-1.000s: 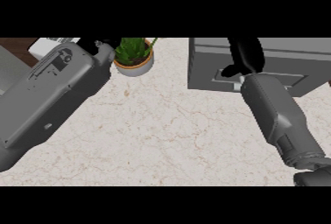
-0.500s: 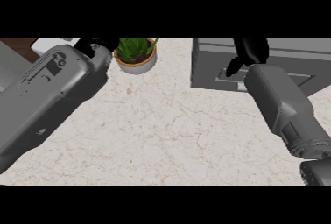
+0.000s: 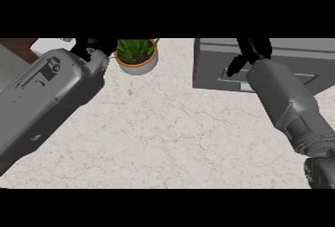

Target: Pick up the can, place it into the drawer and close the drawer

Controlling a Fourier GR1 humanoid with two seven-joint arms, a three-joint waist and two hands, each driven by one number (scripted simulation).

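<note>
Right hand (image 3: 252,52): over drawer unit (image 3: 216,66), grip unclear. Left hand (image 3: 91,46): beside plant (image 3: 136,55), grip unclear.

Right hand (image 3: 252,51) over grey drawer unit (image 3: 216,66).

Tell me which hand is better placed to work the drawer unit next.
Right, probably. The right hand is already over the grey drawer unit. The left hand is at the far left, beside the potted plant. No can is visible.

Counter (image 3: 163,133) cream marble, brown veining; drawer unit (image 3: 216,66) grey; plant (image 3: 135,48) green, pot (image 3: 138,65) white, orange-rimmed.
</note>
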